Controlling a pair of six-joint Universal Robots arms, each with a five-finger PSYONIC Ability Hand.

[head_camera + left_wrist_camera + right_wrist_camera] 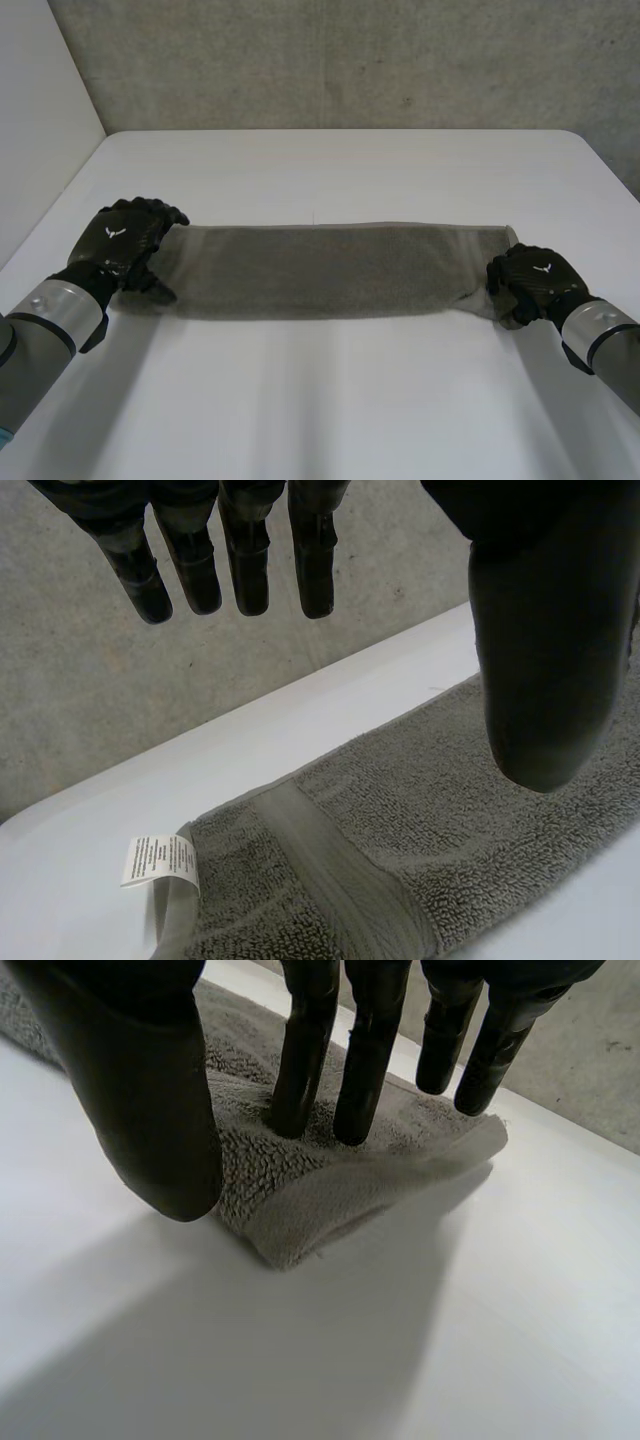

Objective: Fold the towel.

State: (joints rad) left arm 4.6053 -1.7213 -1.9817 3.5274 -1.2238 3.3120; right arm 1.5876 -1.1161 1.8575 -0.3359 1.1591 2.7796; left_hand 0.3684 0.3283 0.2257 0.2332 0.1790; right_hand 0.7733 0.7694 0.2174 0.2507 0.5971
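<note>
Left hand is sitting at the left end of the grey towel, fingers hanging straight and released. A white care label is poking out there, print too small to read. The towel is lying as a long folded strip across the white table. Right hand is pinching the right end between thumb and fingers.
</note>
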